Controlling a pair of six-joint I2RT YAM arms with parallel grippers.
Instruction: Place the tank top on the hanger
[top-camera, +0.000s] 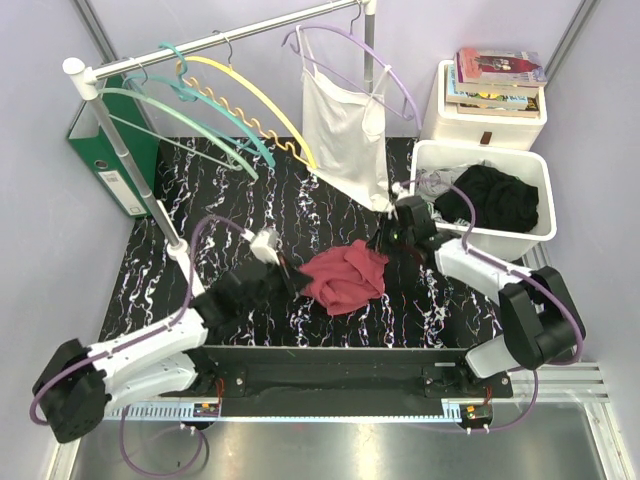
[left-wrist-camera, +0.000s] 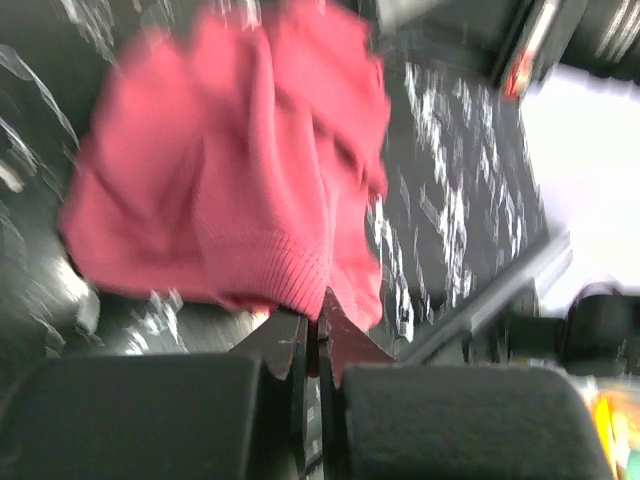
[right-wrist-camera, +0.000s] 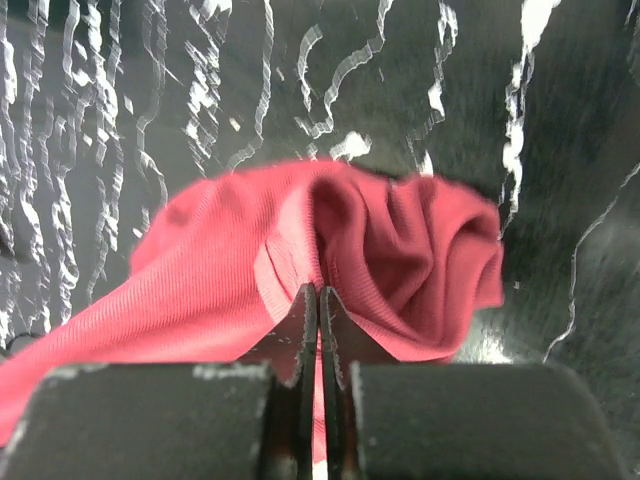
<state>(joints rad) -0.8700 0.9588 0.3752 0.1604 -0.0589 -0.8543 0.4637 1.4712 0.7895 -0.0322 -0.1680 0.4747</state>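
The maroon tank top (top-camera: 344, 275) lies bunched on the black marbled table between both arms. My left gripper (top-camera: 292, 272) is shut on its left edge; the left wrist view shows the fabric (left-wrist-camera: 220, 170) pinched between the closed jaws (left-wrist-camera: 318, 305). My right gripper (top-camera: 383, 243) is shut on its upper right edge; the right wrist view shows the fabric (right-wrist-camera: 400, 250) caught between the closed jaws (right-wrist-camera: 318, 295). The yellow hanger (top-camera: 250, 95) with its wavy lower bar hangs on the rail at the back left, far from both grippers.
Teal hangers (top-camera: 190, 115) hang beside the yellow one on the metal rail (top-camera: 230, 40). A lilac hanger (top-camera: 350, 50) carries a white camisole (top-camera: 345, 130). A white bin (top-camera: 535, 215) holds a black garment (top-camera: 500, 195) at the right. A green binder (top-camera: 110, 160) stands at the left.
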